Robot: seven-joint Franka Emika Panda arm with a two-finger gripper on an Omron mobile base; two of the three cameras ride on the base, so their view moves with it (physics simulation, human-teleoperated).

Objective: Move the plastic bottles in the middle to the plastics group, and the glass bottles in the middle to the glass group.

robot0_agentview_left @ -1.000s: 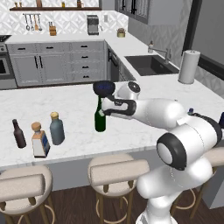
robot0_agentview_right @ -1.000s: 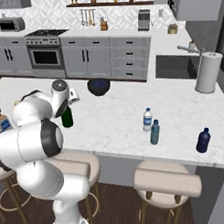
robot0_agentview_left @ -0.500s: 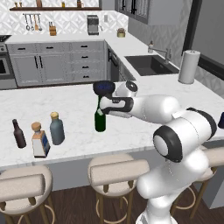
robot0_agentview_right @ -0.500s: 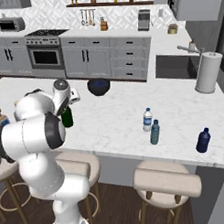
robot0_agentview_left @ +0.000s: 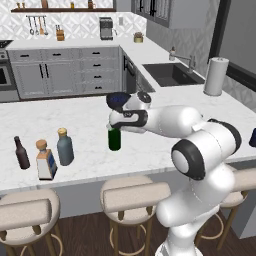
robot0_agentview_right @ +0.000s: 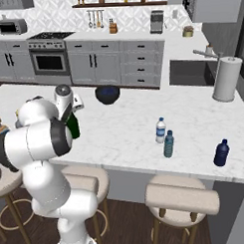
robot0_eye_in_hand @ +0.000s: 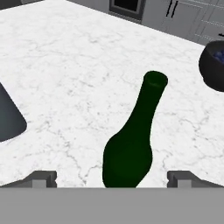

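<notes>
Since a second ago my arm has moved a little closer to the green bottle on the island worktop; the bottles stand where they stood. My gripper (robot0_eye_in_hand: pixel 112 178) hangs above the dark green wine bottle (robot0_agentview_left: pixel 114 138), jaws spread to their widest, one fingertip (robot0_eye_in_hand: pixel 41 178) well to each side of the bottle's body, holding nothing. The bottle stands upright near the middle of the worktop, closer to its front edge than to its back one; my hand does not touch its neck, though my wrist hides the neck from both base cameras. A dark bowl (robot0_agentview_right: pixel 107 94) sits behind it, toward the back edge. At the left end, near the front edge: the small dark brown bottle (robot0_agentview_left: pixel 21 153), the square blue-labelled bottle (robot0_agentview_left: pixel 45 160) and the stout grey-blue bottle with tan cap (robot0_agentview_left: pixel 64 147), in a close row. Toward the right end: the whitish bottle with blue band (robot0_agentview_right: pixel 160 130) and the teal-blue plastic bottle (robot0_agentview_right: pixel 168 144) just beside each other, and the dark blue bottle (robot0_agentview_right: pixel 221 153) near the front right corner.
</notes>
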